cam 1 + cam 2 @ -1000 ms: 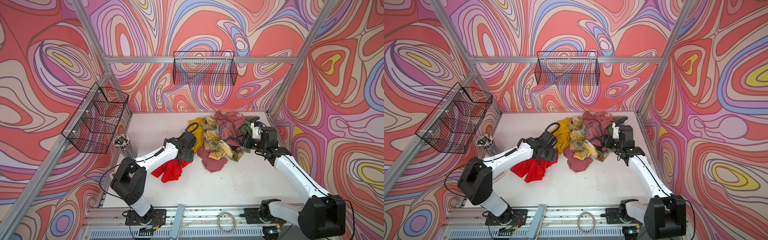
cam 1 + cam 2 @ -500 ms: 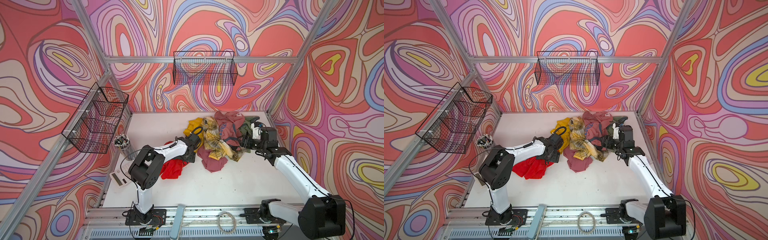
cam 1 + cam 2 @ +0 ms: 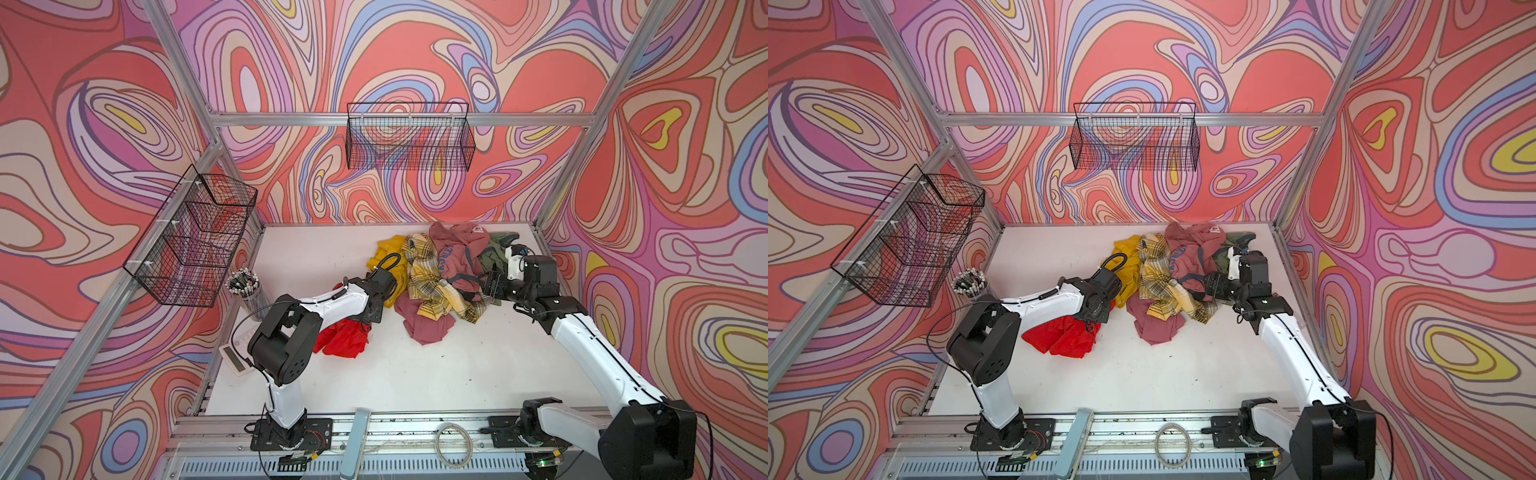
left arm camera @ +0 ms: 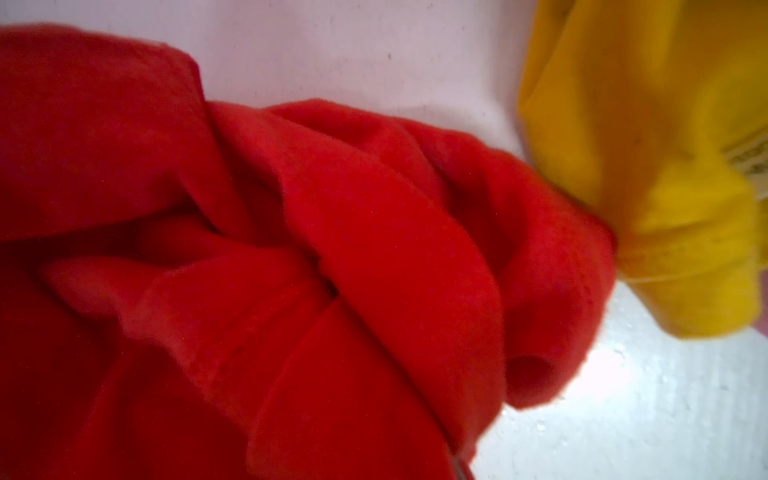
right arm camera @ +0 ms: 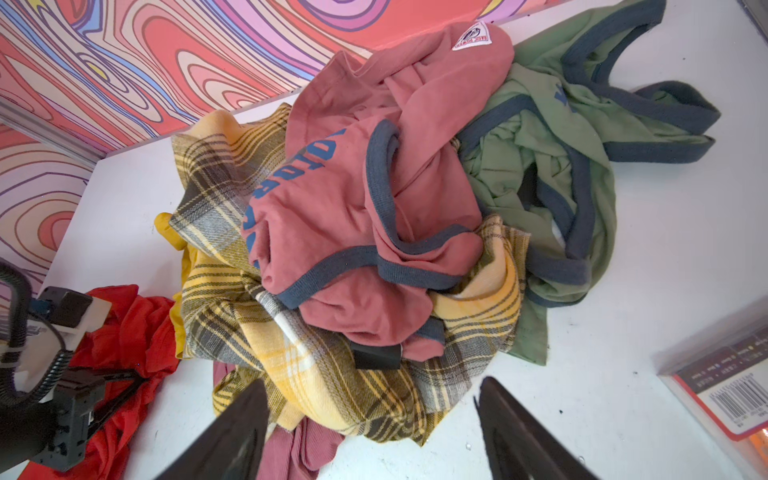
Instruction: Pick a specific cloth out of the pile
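Your left pincer (image 3: 368, 318) is closed, low at the edge of the red cloth (image 3: 343, 338) that faces the pile (image 3: 436, 274). The wrist hides its tips in both top views. In the left wrist view the red folds (image 4: 332, 249) bunch and run together toward the camera, so I judge that it has fabric pinched.

The red cloth lies crumpled on the tabletop (image 3: 415, 374) on the left of the pile. That edge sits right against the mustard garment (image 3: 384, 257), and the rest lies apart from the heap. Your right pincer (image 5: 372, 384) stands with its jaws apart and holds nothing. It is low at the right side of the pile, just beside the plaid shirt (image 5: 332, 374).

The step in hand looks like the pull-away.
- Raise the pinch a little first, so the cloth hangs free instead of scraping along.
- Then draw it to the left front, straight away from the heap.
- Watch the mustard hem. If it starts to follow, stop and shake the red loose, or press the pile down with your right pincer.
- Thin fabric can slide out of a shallow pinch, so move slowly and watch for slipping folds.
- Keep your elbow clear of the pen cup (image 3: 245, 286) at the left edge.
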